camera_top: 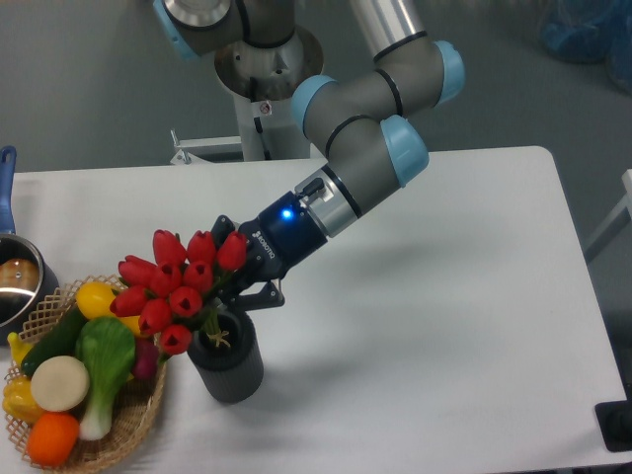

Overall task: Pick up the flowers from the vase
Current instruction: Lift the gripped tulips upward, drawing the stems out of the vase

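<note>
The flowers [173,286], a bunch of red closed tulips with green stems, tilt to the left above the vase [229,363], a dark grey cup near the table's front. Their stems still reach down into the vase. My gripper [229,296] comes in from the upper right and is shut on the flowers just below the blooms. The fingers are partly hidden behind the bunch.
A wicker basket [128,427] of toy vegetables and fruit sits just left of the vase, under the blooms. A steel pot [15,281] with a blue handle stands at the left edge. The white table [444,326] stretches to the right.
</note>
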Controlling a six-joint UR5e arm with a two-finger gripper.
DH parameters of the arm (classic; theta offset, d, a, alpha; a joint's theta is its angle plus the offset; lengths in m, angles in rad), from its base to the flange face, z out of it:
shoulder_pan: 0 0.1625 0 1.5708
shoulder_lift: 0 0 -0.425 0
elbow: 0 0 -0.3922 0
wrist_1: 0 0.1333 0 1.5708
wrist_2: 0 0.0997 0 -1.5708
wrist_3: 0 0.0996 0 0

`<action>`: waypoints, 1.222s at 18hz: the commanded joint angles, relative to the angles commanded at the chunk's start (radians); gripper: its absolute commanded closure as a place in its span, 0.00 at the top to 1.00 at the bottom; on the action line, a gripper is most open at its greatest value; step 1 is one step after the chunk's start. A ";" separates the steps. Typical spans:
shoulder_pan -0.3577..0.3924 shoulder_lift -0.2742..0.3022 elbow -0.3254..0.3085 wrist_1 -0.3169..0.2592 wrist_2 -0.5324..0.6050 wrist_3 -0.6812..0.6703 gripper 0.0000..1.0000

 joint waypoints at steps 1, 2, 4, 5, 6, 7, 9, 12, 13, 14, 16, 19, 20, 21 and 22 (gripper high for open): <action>0.000 0.002 0.005 0.000 0.000 -0.009 0.29; 0.000 0.009 0.009 0.000 -0.008 -0.017 0.29; 0.002 0.020 0.021 0.000 -0.017 -0.044 0.29; 0.002 0.025 0.028 0.000 -0.017 -0.060 0.29; 0.003 0.029 0.031 0.000 -0.017 -0.072 0.29; 0.003 0.035 0.032 -0.002 -0.017 -0.083 0.29; 0.015 0.044 0.034 -0.002 -0.017 -0.106 0.29; 0.018 0.071 0.049 -0.002 -0.017 -0.161 0.29; 0.018 0.075 0.052 -0.002 -0.017 -0.178 0.29; 0.018 0.080 0.055 -0.002 -0.017 -0.195 0.29; 0.018 0.081 0.058 -0.002 -0.017 -0.210 0.28; 0.021 0.089 0.064 -0.002 -0.017 -0.229 0.28; 0.022 0.089 0.063 -0.002 -0.017 -0.229 0.29; 0.023 0.091 0.063 -0.002 -0.017 -0.230 0.28; 0.025 0.091 0.066 -0.002 -0.020 -0.230 0.28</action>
